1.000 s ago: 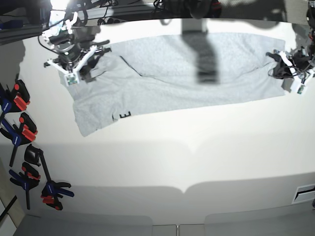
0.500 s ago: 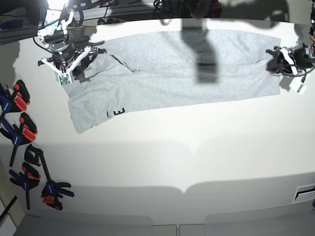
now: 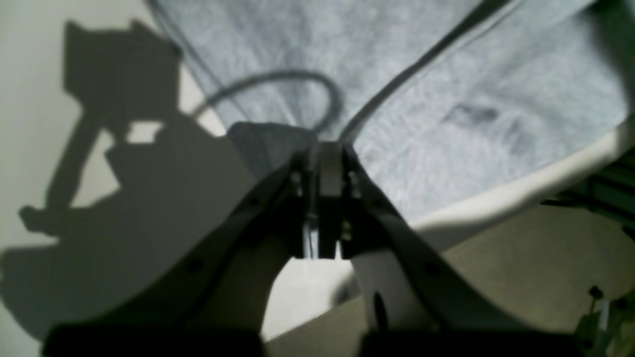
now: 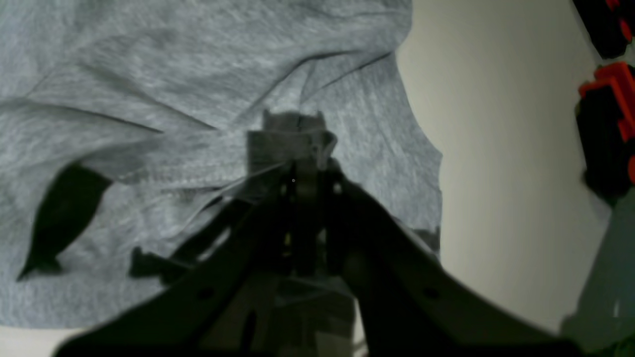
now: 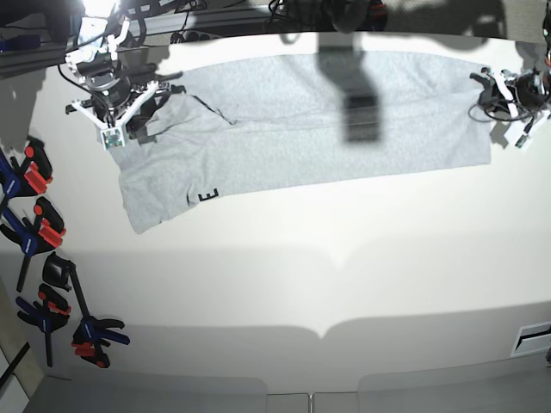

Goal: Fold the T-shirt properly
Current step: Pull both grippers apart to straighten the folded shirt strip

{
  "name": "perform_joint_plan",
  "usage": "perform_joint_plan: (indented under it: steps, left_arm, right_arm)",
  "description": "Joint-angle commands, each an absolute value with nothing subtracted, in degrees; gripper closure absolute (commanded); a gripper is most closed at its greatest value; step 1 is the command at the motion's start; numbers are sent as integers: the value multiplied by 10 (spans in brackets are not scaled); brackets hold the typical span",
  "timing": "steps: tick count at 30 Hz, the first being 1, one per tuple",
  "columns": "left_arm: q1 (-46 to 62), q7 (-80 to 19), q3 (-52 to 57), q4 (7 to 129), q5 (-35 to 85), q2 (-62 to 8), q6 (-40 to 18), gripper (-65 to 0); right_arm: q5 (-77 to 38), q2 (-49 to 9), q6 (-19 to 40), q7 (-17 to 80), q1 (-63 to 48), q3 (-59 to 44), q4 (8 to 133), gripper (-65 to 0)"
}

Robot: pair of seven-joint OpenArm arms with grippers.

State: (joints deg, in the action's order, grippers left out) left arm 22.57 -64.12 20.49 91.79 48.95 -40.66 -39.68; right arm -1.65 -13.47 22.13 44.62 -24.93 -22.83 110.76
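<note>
The light heather-grey T-shirt (image 5: 327, 120) lies spread wide along the far side of the white table (image 5: 284, 284). A black letter (image 5: 207, 196) shows at its near left edge. My right gripper (image 5: 138, 112) is at the shirt's left end. In the right wrist view it (image 4: 297, 148) is shut on a bunched fold of the shirt (image 4: 173, 74). My left gripper (image 5: 485, 93) is at the shirt's right end. In the left wrist view it (image 3: 327, 168) is shut on a pinch of the shirt (image 3: 446, 74), held well above the table.
Several blue, black and red clamps (image 5: 39, 232) lie along the table's left edge and show in the right wrist view (image 4: 610, 119). The table's far edge (image 3: 521, 183) runs close behind the left gripper. Dark shadows cross the shirt's middle (image 5: 357, 103).
The shirt has shifted left and back, then stayed about as wide. My left gripper has moved right and farther back with the shirt's end; my right gripper moved left, then held still.
</note>
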Motion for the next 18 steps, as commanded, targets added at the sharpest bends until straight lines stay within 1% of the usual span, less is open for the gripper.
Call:
perform_joint_plan:
  steps: [1, 5, 9, 13, 14, 15, 17, 18]
  left_arm:
    - [231, -629, 211, 926, 489, -420, -400, 0]
    - [246, -627, 211, 926, 489, -420, -400, 0]
    - [246, -610, 211, 926, 492, -419, -400, 0]
    - [246, -615, 211, 926, 526, -419, -394, 0]
    - [246, -621, 211, 926, 537, -420, -388, -26]
    - [246, -628, 211, 926, 546, -419, -388, -99]
    - [246, -646, 211, 926, 557, -419, -388, -230]
    - [246, -656, 211, 926, 559, -419, -388, -272]
  right_arm:
    - [-12, -142, 209, 436, -248, -233, 1120, 0]
    - [5, -142, 200, 436, -248, -233, 1121, 0]
    - [-2, -142, 200, 436, -248, -232, 1120, 0]
    - [-6, -142, 200, 439, -248, -232, 1120, 0]
    - [-6, -142, 200, 439, -248, -232, 1120, 0]
    - [-6, -142, 201, 439, -248, -232, 1120, -22]
    - [-6, -142, 201, 438, -248, -232, 1120, -163]
    - [-3, -142, 201, 438, -248, -232, 1120, -224]
